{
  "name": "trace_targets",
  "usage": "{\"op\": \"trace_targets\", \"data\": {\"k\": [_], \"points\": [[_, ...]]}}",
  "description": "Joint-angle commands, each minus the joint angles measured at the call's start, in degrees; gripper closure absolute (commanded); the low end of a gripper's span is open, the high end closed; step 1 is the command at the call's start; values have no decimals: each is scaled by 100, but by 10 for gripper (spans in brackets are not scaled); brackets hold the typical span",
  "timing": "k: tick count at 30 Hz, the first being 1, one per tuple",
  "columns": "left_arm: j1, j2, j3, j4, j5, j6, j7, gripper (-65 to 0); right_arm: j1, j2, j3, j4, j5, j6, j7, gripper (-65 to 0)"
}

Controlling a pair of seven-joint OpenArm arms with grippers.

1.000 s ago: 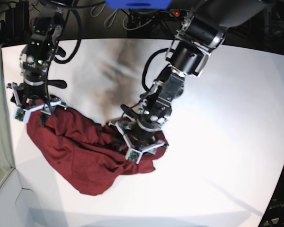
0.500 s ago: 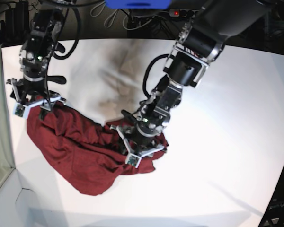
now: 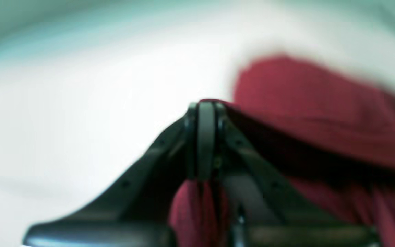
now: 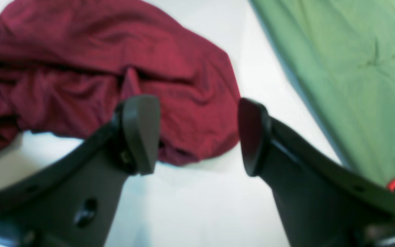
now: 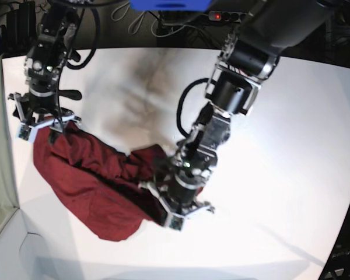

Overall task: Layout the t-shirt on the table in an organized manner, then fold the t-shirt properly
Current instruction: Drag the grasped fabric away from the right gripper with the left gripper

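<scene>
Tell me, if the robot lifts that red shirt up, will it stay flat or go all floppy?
Probably floppy. The t-shirt lies bunched in soft wrinkles on the table, so it would likely sag and hang from wherever it is pinched. The left gripper is shut on a thin fold that crumples between its fingers. It looks light, and may drag rather than slide neatly.

Beyond the far edge, dark clutter of black cables (image 5: 146, 20) and a blue plastic object (image 5: 169, 4); a green wrinkled cloth (image 4: 348, 68) hangs alongside.
</scene>
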Motion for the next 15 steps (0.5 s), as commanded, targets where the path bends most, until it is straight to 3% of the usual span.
{"op": "trace_targets", "data": {"k": [1,6,15], "points": [[-337,-107,-218,234,14,74,-102,-3,72,23,3,122,2,3,198,-370],[-891,-371,-868,744,-12,65,504,-4,63,23,-15,122,2,3,198,-370],[-1638,-731,-956,850,14,65,548,-4,54,5,-32,333,11,3,198,-370]]}}
